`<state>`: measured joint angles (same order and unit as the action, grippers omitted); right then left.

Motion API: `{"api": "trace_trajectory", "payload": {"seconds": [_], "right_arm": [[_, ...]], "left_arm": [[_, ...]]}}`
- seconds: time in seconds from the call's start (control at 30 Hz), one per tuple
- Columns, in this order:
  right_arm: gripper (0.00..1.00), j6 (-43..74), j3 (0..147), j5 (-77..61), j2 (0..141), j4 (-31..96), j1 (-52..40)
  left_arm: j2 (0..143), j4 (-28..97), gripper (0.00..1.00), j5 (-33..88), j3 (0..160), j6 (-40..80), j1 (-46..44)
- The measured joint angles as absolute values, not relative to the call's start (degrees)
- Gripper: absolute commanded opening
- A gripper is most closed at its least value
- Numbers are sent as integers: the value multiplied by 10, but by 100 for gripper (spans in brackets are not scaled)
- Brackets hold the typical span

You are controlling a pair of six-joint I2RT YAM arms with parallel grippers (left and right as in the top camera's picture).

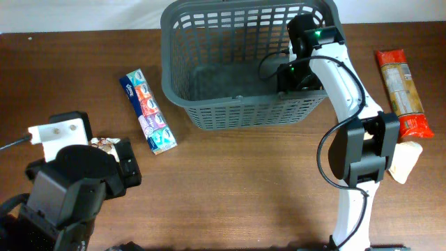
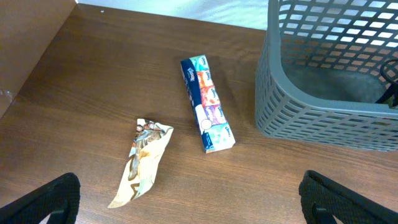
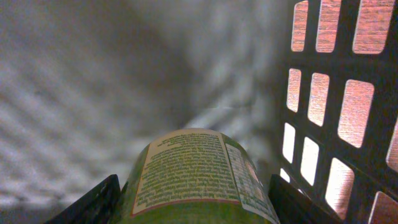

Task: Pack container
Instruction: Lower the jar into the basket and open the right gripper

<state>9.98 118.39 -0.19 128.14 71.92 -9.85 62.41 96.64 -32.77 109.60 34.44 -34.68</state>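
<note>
The right tool (image 1: 298, 75) is down inside the basket (image 1: 230, 111), by its right wall. From above, its fingers are hidden under the right arm (image 1: 346, 87). Only the right wrist view shows them. They squeeze a green can (image 3: 186, 168) with a label, one finger on each side. The bottom of the can is cut off, and the print is too small to read. I cannot tell if the can touches the grey basket floor.

The basket stands at the far middle of the tabletop (image 1: 244, 195). Its far rim is cut off in the overhead view.

The left tool (image 2: 186, 186) hangs at the near left, fingers wide apart, with nothing between them. From above, the left arm (image 1: 70, 188) covers part of a crumpled wrapper (image 2: 142, 163). The left wrist view shows all of it, near a long tissue pack (image 2: 207, 102). That pack lies just left of the basket, not touching it.

On the right lie a pasta pack (image 1: 401, 90) and a pale bag (image 1: 408, 162), which is half hidden by the right arm. The tabletop is dark brown wood, with a white strip (image 1: 70, 14) behind it.
</note>
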Motion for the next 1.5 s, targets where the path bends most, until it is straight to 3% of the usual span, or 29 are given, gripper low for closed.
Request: {"api": "trace_trajectory", "payload": {"seconds": [0.23, 0.57, 0.77, 1.27, 1.5], "right_arm": [[34, 99, 1184, -2, 1281, 718, -98], [68, 98, 1184, -2, 1281, 715, -98], [81, 96, 1184, -1, 1281, 715, -98], [93, 92, 1188, -17, 1282, 693, -98], [94, 85, 1348, -44, 1288, 734, -98]], "left_arm": [[624, 966, 100, -328, 1096, 345, -347], [624, 966, 100, -328, 1096, 344, -347], [624, 966, 100, -328, 1096, 344, -347], [624, 966, 100, -328, 1096, 344, -347], [624, 966, 100, -328, 1096, 344, -347]]}}
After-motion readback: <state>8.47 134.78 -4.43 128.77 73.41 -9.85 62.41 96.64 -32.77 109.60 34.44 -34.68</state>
